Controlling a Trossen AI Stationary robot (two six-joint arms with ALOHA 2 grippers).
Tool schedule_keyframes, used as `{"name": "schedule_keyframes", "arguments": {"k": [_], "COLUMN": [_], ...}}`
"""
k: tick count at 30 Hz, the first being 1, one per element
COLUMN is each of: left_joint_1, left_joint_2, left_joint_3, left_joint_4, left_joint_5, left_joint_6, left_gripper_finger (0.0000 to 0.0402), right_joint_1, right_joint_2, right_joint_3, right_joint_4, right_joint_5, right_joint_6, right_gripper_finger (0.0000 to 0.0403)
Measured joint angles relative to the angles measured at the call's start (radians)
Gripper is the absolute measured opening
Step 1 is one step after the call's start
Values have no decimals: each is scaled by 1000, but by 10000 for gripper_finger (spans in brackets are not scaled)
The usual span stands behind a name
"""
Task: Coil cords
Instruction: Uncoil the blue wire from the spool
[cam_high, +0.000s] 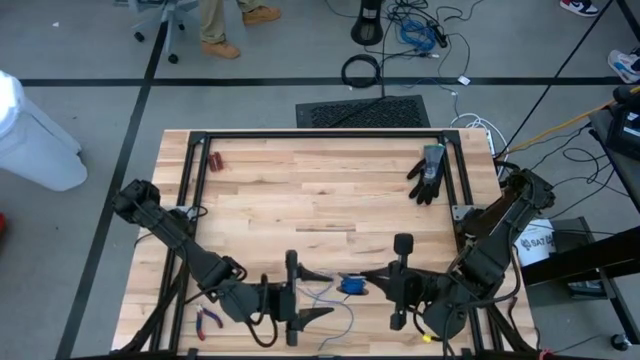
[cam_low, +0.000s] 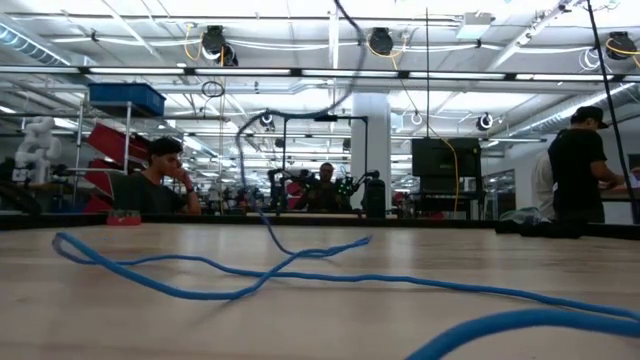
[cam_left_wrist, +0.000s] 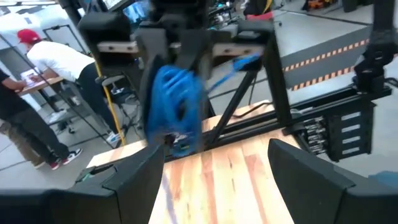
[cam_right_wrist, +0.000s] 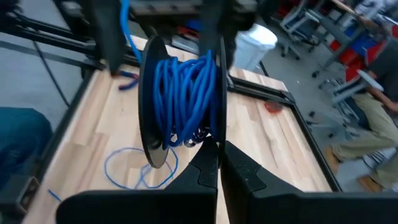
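Blue cord bundle (cam_high: 351, 285), lower centre of counter (cam_high: 320, 190): right gripper (cam_high: 368, 274) fingers closed on it; left gripper (cam_high: 318, 296) fingers spread, empty; loose cord (cam_high: 335, 318) trailing.

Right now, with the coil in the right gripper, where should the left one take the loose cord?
Probably the single strand just off the coil, from the side, fingers across it. The loose cord lies flat in slack loops on the table, crossing itself farther out. The left gripper is open beside it; the right gripper pinches the coil.
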Motion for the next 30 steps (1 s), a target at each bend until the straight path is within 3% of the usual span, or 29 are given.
{"name": "schedule_keyframes", "arguments": {"k": [12, 23, 30], "left_joint_1": [3, 3, 5], "left_joint_2": [0, 0, 0], "left_joint_3": [0, 0, 0], "left_joint_4": [67, 67, 83], "left_joint_5": [62, 60, -23], "left_joint_6": [-5, -5, -5], "left_gripper_finger": [285, 198, 154], "right_joint_1": [-3, -27, -28], "right_joint_2": [0, 0, 7], "right_joint_3": [0, 0, 0], "right_joint_4": [31, 81, 82], "right_joint_5": [-13, -14, -13], "right_joint_6": [-26, -72, -65], "right_gripper_finger": [0, 0, 0]}}
